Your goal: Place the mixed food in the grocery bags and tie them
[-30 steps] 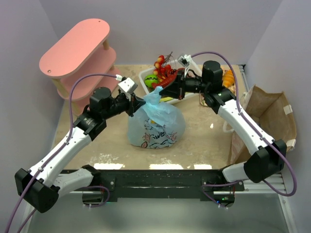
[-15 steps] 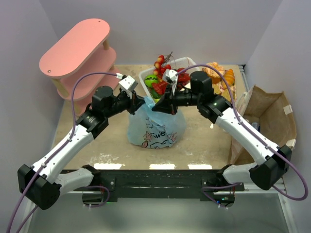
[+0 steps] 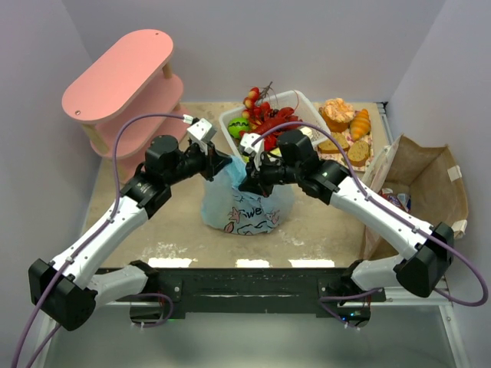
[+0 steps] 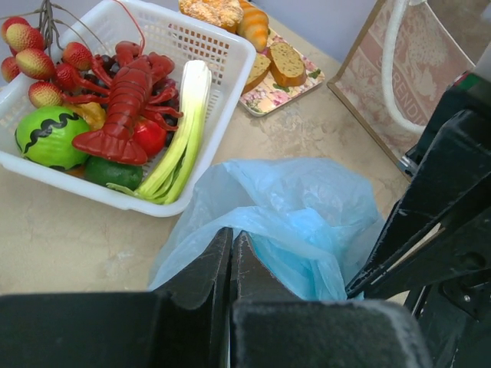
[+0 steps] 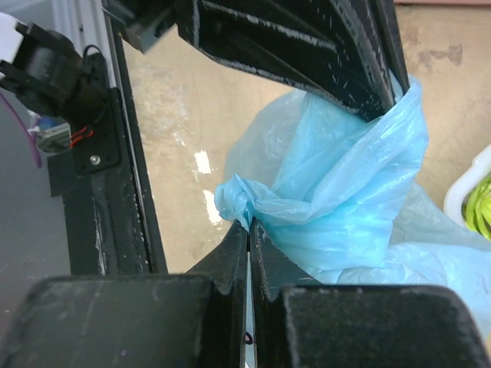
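The light-blue plastic bag [image 3: 245, 203] with cartoon print stands mid-table, its top gathered. My left gripper [image 3: 224, 162] is shut on one handle of the bag [image 4: 307, 222] at its top left. My right gripper [image 3: 247, 182] is shut on the other twisted handle [image 5: 307, 207], crossed over to the left handle's side. The brown paper bag [image 3: 422, 192] with white handles lies at the right. A red lobster [image 4: 123, 103], a green fruit [image 4: 46, 138], celery and red berries lie in the white basket [image 4: 222, 54], not in either bag.
A pink three-tier shelf [image 3: 123, 80] stands at the back left. A plate with bread, croissant and toast [image 3: 345, 126] sits at the back right, behind the paper bag. The basket [image 3: 303, 103] is just behind the blue bag.
My right gripper has swung left and nearer, carrying its bag handle across the top of the bag toward the left gripper. The left gripper has barely moved.
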### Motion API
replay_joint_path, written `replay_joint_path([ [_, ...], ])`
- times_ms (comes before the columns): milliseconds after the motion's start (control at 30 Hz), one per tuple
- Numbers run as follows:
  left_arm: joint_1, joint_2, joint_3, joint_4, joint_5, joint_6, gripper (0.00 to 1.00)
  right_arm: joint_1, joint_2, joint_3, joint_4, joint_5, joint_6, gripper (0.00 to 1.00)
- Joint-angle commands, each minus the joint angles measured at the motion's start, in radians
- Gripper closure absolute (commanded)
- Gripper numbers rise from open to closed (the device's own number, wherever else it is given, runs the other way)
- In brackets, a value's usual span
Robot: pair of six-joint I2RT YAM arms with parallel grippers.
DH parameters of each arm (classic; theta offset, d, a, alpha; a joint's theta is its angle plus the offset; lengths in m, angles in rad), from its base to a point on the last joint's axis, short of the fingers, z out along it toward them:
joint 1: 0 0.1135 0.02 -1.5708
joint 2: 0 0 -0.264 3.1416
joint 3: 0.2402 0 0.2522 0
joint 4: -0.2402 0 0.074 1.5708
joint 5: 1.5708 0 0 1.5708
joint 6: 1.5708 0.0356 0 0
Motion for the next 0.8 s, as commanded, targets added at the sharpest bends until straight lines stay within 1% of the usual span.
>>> replay_joint_path([
  [0,0.018,-0.014,0.012,0.055,0.032,-0.011,1.00,0.015,0.006,0.006,-0.040,0.069,-0.032,1.00],
  [33,0.020,-0.017,0.010,0.053,0.040,0.000,1.00,0.016,0.008,0.006,-0.038,0.069,-0.033,1.00],
  [133,0.024,-0.030,0.012,0.055,0.075,0.029,0.96,0.018,0.006,0.003,-0.035,0.071,-0.033,1.00],
  [233,0.032,-0.031,0.021,0.052,0.108,0.064,0.82,0.018,0.002,0.003,-0.033,0.072,-0.035,1.00],
  [267,0.032,-0.034,0.023,0.050,0.111,0.070,0.72,0.016,0.003,0.003,-0.033,0.072,-0.035,1.00],
  [333,0.035,-0.034,0.036,0.041,0.121,0.105,0.61,0.018,0.000,0.001,-0.032,0.072,-0.035,1.00],
  [367,0.037,-0.040,0.041,0.037,0.134,0.118,0.54,0.018,-0.003,0.003,-0.032,0.074,-0.036,1.00],
  [400,0.037,-0.043,0.046,0.037,0.138,0.125,0.50,0.018,-0.003,0.001,-0.032,0.074,-0.036,1.00],
  [433,0.038,-0.046,0.049,0.043,0.141,0.139,0.40,0.018,-0.003,0.001,-0.032,0.074,-0.036,1.00],
  [500,0.044,-0.043,0.052,0.050,0.175,0.156,0.29,0.018,-0.003,0.001,-0.032,0.071,-0.036,1.00],
  [533,0.047,-0.018,0.068,0.041,0.190,0.170,0.22,0.016,-0.002,0.001,-0.032,0.071,-0.036,1.00],
  [600,0.052,0.021,0.095,-0.008,0.192,0.170,0.17,0.018,-0.002,0.001,-0.032,0.068,-0.036,1.00],
  [633,0.053,0.041,0.122,-0.025,0.197,0.168,0.11,0.018,-0.003,0.001,-0.032,0.069,-0.036,1.00],
  [767,0.061,0.107,0.138,-0.043,0.256,0.150,0.08,0.018,-0.009,0.001,-0.036,0.078,-0.038,1.00],
])
